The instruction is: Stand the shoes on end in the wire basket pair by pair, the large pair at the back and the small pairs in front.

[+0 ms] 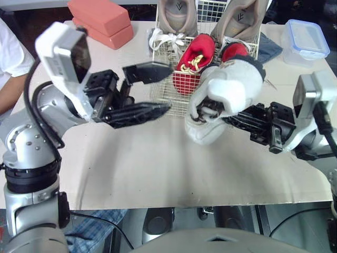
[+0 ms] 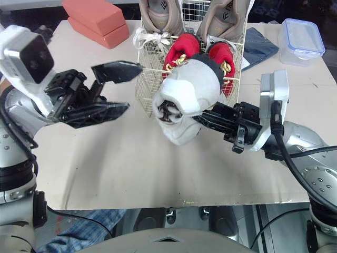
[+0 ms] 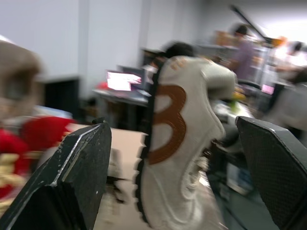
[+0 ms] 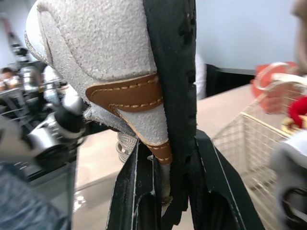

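A white wire basket [image 1: 162,84] stands at the back middle of the table. Two large beige shoes [image 1: 178,16] stand on end at its back. A small red pair [image 1: 196,55] stands in front of them. My right gripper [image 2: 202,117] is shut on a small white shoe [image 1: 231,89], held off the table just in front of the basket. In the right wrist view its fingers [image 4: 139,191] clamp the shoe's heel edge. My left gripper [image 1: 169,87] is open to the left of the shoe. Its side [image 3: 177,143] shows between the open left fingers.
Two salmon boxes [image 1: 102,21] lie at the back left. A plastic container with a blue lid [image 1: 305,42] and a blue cloth [image 1: 268,47] sit at the back right. A person [image 1: 8,58] is at the table's left edge. Bare beige tabletop [image 1: 158,168] spreads in front.
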